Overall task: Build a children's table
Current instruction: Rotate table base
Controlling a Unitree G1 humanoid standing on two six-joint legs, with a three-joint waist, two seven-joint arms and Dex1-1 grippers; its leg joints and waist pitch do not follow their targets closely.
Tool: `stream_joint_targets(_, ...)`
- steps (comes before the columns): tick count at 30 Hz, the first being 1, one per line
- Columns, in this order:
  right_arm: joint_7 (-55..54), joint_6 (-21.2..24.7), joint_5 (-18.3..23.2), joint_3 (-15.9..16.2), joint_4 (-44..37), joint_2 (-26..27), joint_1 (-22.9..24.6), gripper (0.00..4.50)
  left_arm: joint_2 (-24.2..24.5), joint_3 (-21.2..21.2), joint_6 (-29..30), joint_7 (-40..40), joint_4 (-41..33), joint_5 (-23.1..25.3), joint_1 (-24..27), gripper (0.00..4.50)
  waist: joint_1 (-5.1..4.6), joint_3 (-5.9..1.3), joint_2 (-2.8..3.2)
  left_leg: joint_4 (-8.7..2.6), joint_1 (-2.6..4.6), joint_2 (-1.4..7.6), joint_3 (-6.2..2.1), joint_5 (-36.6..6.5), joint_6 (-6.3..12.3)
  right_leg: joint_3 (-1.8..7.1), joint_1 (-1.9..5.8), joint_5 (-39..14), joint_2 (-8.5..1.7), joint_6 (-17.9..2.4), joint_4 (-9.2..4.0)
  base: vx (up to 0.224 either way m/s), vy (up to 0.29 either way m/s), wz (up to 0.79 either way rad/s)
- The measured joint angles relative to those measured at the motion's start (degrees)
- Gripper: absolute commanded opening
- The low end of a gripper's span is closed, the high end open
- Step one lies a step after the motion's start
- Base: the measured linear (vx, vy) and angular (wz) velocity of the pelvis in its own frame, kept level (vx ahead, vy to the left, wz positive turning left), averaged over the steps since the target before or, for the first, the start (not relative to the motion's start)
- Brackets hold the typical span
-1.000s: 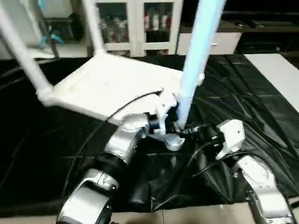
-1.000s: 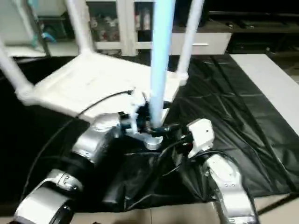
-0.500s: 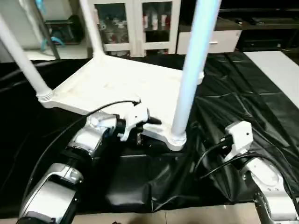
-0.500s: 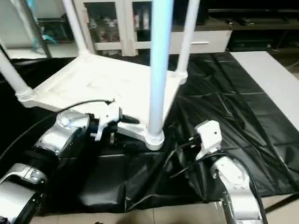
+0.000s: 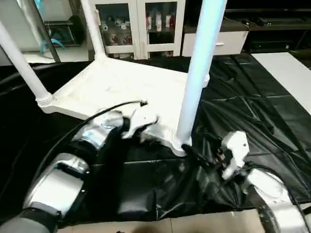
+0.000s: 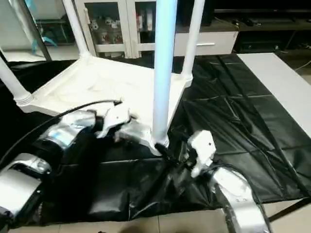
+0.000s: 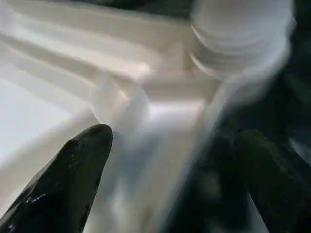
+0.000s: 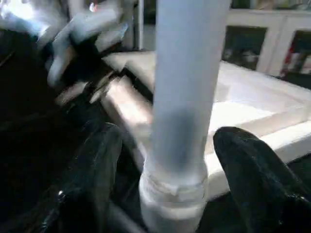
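The children's table lies upside down on a black plastic sheet, its one white top flat and four white legs standing up from the corner sockets. The nearest leg rises just ahead of the right gripper; two more stand at the far corners and one at the near corner well out to the left gripper's side.

The left gripper sits at the table's near edge, right beside the socket of the nearest leg — its two black fingers are spread wide with the ribbed rim between them, not pinched.

The right gripper points at the base of that same leg; its two fingers stand apart, one on either side of the tube, with gaps showing — nothing gripped.

Behind the table stands one white cabinet with glass doors.
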Motion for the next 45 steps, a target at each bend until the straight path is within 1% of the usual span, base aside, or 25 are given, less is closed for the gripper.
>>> stream_joint_targets(2,-3.0,0.2,-0.4,0.2,-0.1,2.8,-1.4,3.32,0.8,-0.3,0.0,-1.7,0.5,0.2,0.0,4.44,0.02,0.04,-0.06,0.0,-0.01,0.0,-0.02,0.0,0.0,-0.01,-0.01,0.0,0.0,0.0,0.0,0.0,0.0,0.0)
stream_joint_targets(3,-4.7,0.3,-0.3,0.4,-0.1,4.9,-2.2,3.32,1.3,-0.4,-0.2,-1.6,0.9,0.6,-0.1,4.44,0.02,0.05,-0.12,-0.02,-0.03,0.0,-0.02,0.0,0.0,-0.01,-0.03,0.0,0.0,0.0,0.0,0.0,0.0,0.0)
stream_joint_targets(4,-5.4,0.4,-0.3,0.5,-0.1,5.8,-2.5,3.32,1.4,-0.4,-0.3,-1.5,1.1,1.1,-0.2,4.44,0.02,0.05,-0.12,-0.02,-0.04,0.0,-0.02,0.0,-0.01,-0.01,-0.03,0.0,0.0,0.0,-0.01,0.0,0.0,0.0)
stream_joint_targets(8,-7.9,1.7,-0.6,1.5,0.2,7.5,-3.7,3.32,2.4,-0.8,-2.1,1.2,3.2,2.9,-0.6,4.44,0.13,0.1,-0.21,-0.03,-0.1,-0.01,-0.01,0.0,0.0,-0.01,-0.05,0.0,-0.01,0.0,-0.05,0.0,0.0,0.0)
stream_joint_targets(11,-10.0,1.7,-2.4,2.1,2.3,9.6,-6.3,3.32,3.3,-2.0,-2.7,2.7,4.3,5.1,-1.0,4.44,-0.09,0.12,-0.24,-0.04,-0.07,-0.01,-0.01,0.0,-0.01,0.0,-0.06,0.0,-0.01,0.0,-0.01,0.0,0.0,0.0)
stream_joint_targets(13,-13.2,1.8,-4.2,2.1,5.3,11.1,-9.3,3.32,4.0,-2.2,-2.6,2.1,4.4,5.8,-1.3,4.44,-0.25,0.15,-0.28,-0.04,-0.05,0.0,-0.02,0.0,-0.03,0.0,-0.09,0.0,0.0,0.0,0.03,0.0,0.0,0.0)
stream_joint_targets(15,-14.7,1.8,-4.7,1.9,6.6,11.3,-11.2,3.32,4.3,-2.2,-2.6,0.7,4.3,5.8,-1.8,4.44,-0.08,0.15,-0.29,-0.04,-0.05,-0.01,-0.01,0.0,-0.03,0.02,-0.09,0.0,-0.01,0.0,0.01,0.0,0.0,0.0)
stream_joint_targets(17,-14.9,2.0,-4.6,1.5,7.1,10.8,-12.2,3.32,5.0,-2.2,-2.5,-1.1,3.8,5.7,-1.6,4.44,0.11,0.18,-0.33,-0.06,-0.08,-0.01,-0.01,0.0,-0.02,0.02,-0.09,0.0,-0.01,0.0,-0.02,0.0,0.0,0.0)
stream_joint_targets(21,-12.9,2.3,-3.7,1.2,8.1,8.7,-13.6,3.32,6.5,-1.9,-0.9,-5.3,-0.9,4.5,0.1,4.44,-0.01,0.22,-0.48,-0.06,-0.1,-0.01,0.08,-0.1,0.05,0.05,-0.11,0.0,-0.01,0.0,-0.05,0.0,0.0,0.0)
stream_joint_targets(23,-11.6,2.3,-3.5,0.7,8.7,7.6,-14.1,3.32,7.5,-1.8,0.6,-7.0,-4.9,3.7,2.2,4.44,-0.46,0.24,-0.58,-0.07,-0.03,0.0,0.19,-0.1,0.07,0.14,-0.12,0.0,-0.01,0.0,-0.03,0.0,0.0,0.0)
stream_joint_targets(24,-10.2,2.2,-3.2,0.7,9.3,6.1,-14.5,3.32,8.6,-1.6,1.2,-8.0,-8.6,3.0,4.6,4.44,-0.94,0.23,-0.71,-0.08,0.01,0.01,0.28,-0.1,0.09,0.21,-0.12,0.0,-0.01,0.0,0.01,0.0,0.0,0.0)
stream_joint_targets(26,-8.7,2.2,-2.7,0.3,10.9,4.7,-15.6,3.32,9.5,-1.6,2.3,-9.3,-12.7,2.0,7.0,4.44,-1.62,0.17,-1.14,-0.18,0.13,0.07,0.37,-0.1,0.05,0.23,-0.12,0.0,0.02,0.0,0.05,0.0,0.0,0.0)
stream_joint_targets(27,-7.7,2.2,-2.6,0.2,11.9,3.8,-16.4,3.32,10.3,-1.6,3.1,-10.1,-15.3,1.3,8.7,4.44,-1.95,0.12,-1.46,-0.22,0.17,0.08,0.38,-0.1,0.04,0.21,-0.1,0.0,0.03,0.0,0.09,0.0,0.0,0.0)
stream_joint_targets(30,-5.8,1.8,-2.5,0.1,15.8,2.6,-19.1,3.32,13.4,-1.0,5.7,-11.6,-21.2,0.2,12.5,4.44,-2.51,0.13,-2.32,-0.35,0.53,0.1,0.25,-0.1,0.0,0.04,-0.09,0.0,0.04,0.0,0.17,0.0,0.0,0.0)
stream_joint_targets(32,-4.9,0.8,-2.5,0.0,18.9,1.7,-21.2,3.32,15.7,0.3,8.3,-11.9,-24.7,-0.8,15.5,4.44,-2.93,0.1,-2.58,-0.35,0.56,0.1,0.11,-0.1,-0.06,-0.07,-0.13,0.0,0.04,0.0,0.15,0.0,0.0,0.0)
stream_joint_targets(33,-4.8,0.4,-2.6,-0.5,20.6,1.4,-22.0,3.32,17.3,0.8,10.0,-12.6,-26.2,-0.9,17.0,4.44,-3.07,0.08,-2.79,-0.35,0.6,0.1,0.1,-0.1,-0.08,-0.06,-0.14,0.0,0.05,0.0,0.15,0.0,0.0,0.0)
stream_joint_targets(35,-4.6,0.2,-2.6,-1.7,22.9,1.3,-23.2,3.32,19.8,1.6,12.7,-13.4,-29.0,-1.3,20.1,4.44,-3.16,0.09,-2.89,-0.35,0.57,0.08,0.13,-0.1,-0.1,0.0,-0.17,0.0,0.05,0.0,0.14,0.0,0.0,0.0)
stream_joint_targets(36,-4.6,-0.1,-2.5,-2.3,24.4,1.2,-23.7,3.32,20.6,2.5,14.4,-13.6,-32.2,-1.8,22.1,4.44,-2.96,0.08,-3.12,-0.35,0.55,0.08,0.14,-0.1,-0.12,0.02,-0.18,0.0,0.05,0.0,0.14,0.0,0.0,0.0)
stream_joint_targets(38,-4.6,-0.1,-2.6,-2.4,26.2,1.8,-24.6,3.32,20.7,3.2,15.5,-13.1,-34.7,-1.8,23.6,4.44,-2.65,-0.05,-3.47,-0.35,0.57,0.08,0.16,-0.1,-0.12,0.02,-0.27,0.2,0.05,-0.3,0.12,0.0,0.0,0.0)
stream_joint_targets(39,-4.6,-0.1,-2.6,-2.4,26.7,2.1,-24.8,3.32,20.7,3.4,16.0,-12.4,-35.8,-1.8,24.3,4.44,-2.4,-0.08,-3.52,-0.34,0.53,0.08,0.18,-0.1,-0.12,0.04,-0.32,0.2,0.05,-0.4,0.1,0.0,0.0,0.0)
stream_joint_targets(42,-4.5,-0.3,-2.5,-1.9,28.0,5.0,-25.0,3.32,19.1,4.8,15.2,-7.3,-35.8,-1.7,24.9,4.44,-1.98,-0.14,-3.67,-0.35,0.53,0.08,0.28,-0.1,-0.12,0.09,-0.37,0.2,0.05,-0.4,0.11,0.0,0.0,0.0)
stream_joint_targets(43,-4.9,-0.6,-2.6,-1.9,28.7,6.5,-25.2,3.32,17.6,5.3,14.2,-4.0,-35.2,-1.2,24.9,4.44,-1.83,-0.15,-3.67,-0.34,0.54,0.08,0.3,-0.1,-0.12,0.12,-0.4,0.2,0.05,-0.4,0.13,0.0,0.0,0.0)
stream_joint_targets(45,-4.9,-0.8,-2.6,-0.9,28.9,8.7,-25.3,3.32,15.5,5.3,13.1,-1.2,-34.9,-1.2,24.9,4.44,-1.8,-0.17,-3.84,-0.35,0.52,0.1,0.3,-0.1,-0.16,0.1,-0.49,0.2,0.05,-0.4,0.16,0.0,0.0,0.0)
